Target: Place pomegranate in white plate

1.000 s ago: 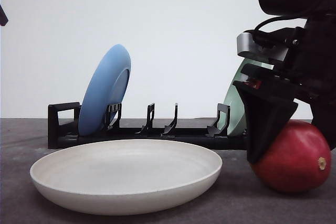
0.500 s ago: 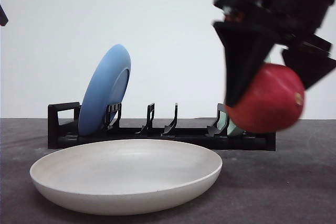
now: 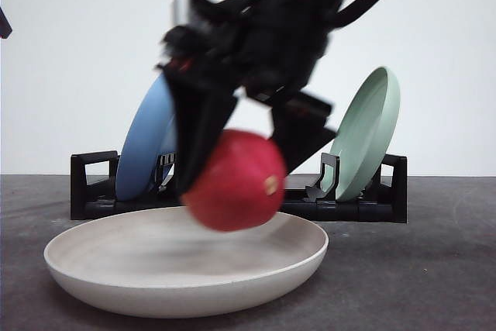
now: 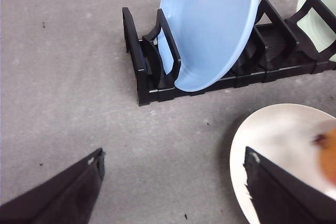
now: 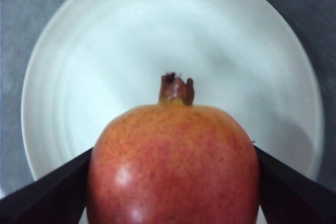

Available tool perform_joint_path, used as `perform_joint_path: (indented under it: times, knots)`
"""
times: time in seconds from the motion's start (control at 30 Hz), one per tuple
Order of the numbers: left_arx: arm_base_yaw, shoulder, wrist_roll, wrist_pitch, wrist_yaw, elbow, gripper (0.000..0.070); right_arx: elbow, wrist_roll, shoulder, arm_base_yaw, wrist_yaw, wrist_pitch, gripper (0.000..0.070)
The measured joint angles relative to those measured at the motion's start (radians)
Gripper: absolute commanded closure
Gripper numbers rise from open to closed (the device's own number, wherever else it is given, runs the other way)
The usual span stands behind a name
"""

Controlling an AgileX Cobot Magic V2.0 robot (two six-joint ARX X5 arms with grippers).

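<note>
Motion blur smears the front view where the right gripper [image 3: 232, 168] clamps the smooth red-and-orange pomegranate [image 3: 235, 181] between its 2 black fingers, above the round cream-white matte plate [image 3: 186, 288]. The fruit's lower edge shows in front of the plate's inside, still held above the plate floor. The arm's upper part is cut off by the picture's top edge.

In the right wrist view the pomegranate [image 5: 173, 163] is sharp, its brown stem nub pointing away from the camera, with the white plate [image 5: 68, 77] under it; the fruit's lower part is cut off by the picture's edge, and the black fingers [image 5: 47, 192] show at its 2 sides as dark wedges.

In the left wrist view the left gripper [image 4: 173, 182] hangs with jaws wide apart and nothing between them, above the grey table [image 4: 68, 77]. Part of the white plate [image 4: 273, 135] shows there, half cut off, with an orange blur at its edge.

Behind stands a black slotted plate rack [image 3: 93, 191] holding a glossy blue plate [image 3: 147, 145], partly hidden by the right gripper, and a pale green plate [image 3: 368, 133], both on edge.
</note>
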Motion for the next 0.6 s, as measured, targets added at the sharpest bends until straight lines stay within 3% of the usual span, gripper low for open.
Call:
perform_joint_path:
  times: [0.3, 0.47, 0.6]
  knots:
    - [0.0, 0.0, 0.0, 0.0, 0.0, 0.0, 0.0189, 0.015, -0.002, 0.099, 0.032, 0.0, 0.056, 0.0189]
    - [0.0, 0.0, 0.0, 0.0, 0.0, 0.0, 0.0189, 0.016, -0.002, 0.1, 0.033, 0.0, 0.062, 0.0077]
    - [0.0, 0.0, 0.0, 0.0, 0.0, 0.0, 0.0189, 0.017, -0.002, 0.1, 0.033, 0.0, 0.065, 0.0064]
